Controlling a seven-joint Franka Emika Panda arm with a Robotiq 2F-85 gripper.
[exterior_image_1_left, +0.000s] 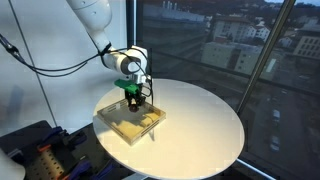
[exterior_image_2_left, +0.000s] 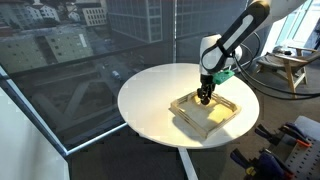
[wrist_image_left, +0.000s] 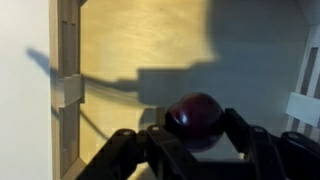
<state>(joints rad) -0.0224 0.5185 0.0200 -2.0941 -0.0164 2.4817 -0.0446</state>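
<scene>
**Gripper clamps a dark red ball over the tray**

The arm (exterior_image_1_left: 95, 22) comes in from high up and slopes down to a bent wrist. From there the gripper (exterior_image_1_left: 135, 97) points straight down at the table (exterior_image_1_left: 200, 120). In an exterior view the black forearm runs diagonally down to the gripper (exterior_image_2_left: 204, 98), which hangs low over the tray (exterior_image_2_left: 229, 110).

In the wrist view the gripper (wrist_image_left: 197, 135) is closed on the ball (wrist_image_left: 195, 112). One black finger (wrist_image_left: 160, 138) presses on each side, and the ball's rounded top shows between them. The ball is dark red and glossy. It sits right at the fingertips, off the tray floor as far as the frames show, and the gripper's shadow falls across the wood behind it.

The tray (exterior_image_1_left: 116, 127) lies directly under the gripper, a shallow wooden frame with low walls. One wall (wrist_image_left: 68, 60) runs past the gripper's side in the wrist view. The white round table (exterior_image_2_left: 150, 95) spreads out beneath, bare well away from the gripper.
</scene>
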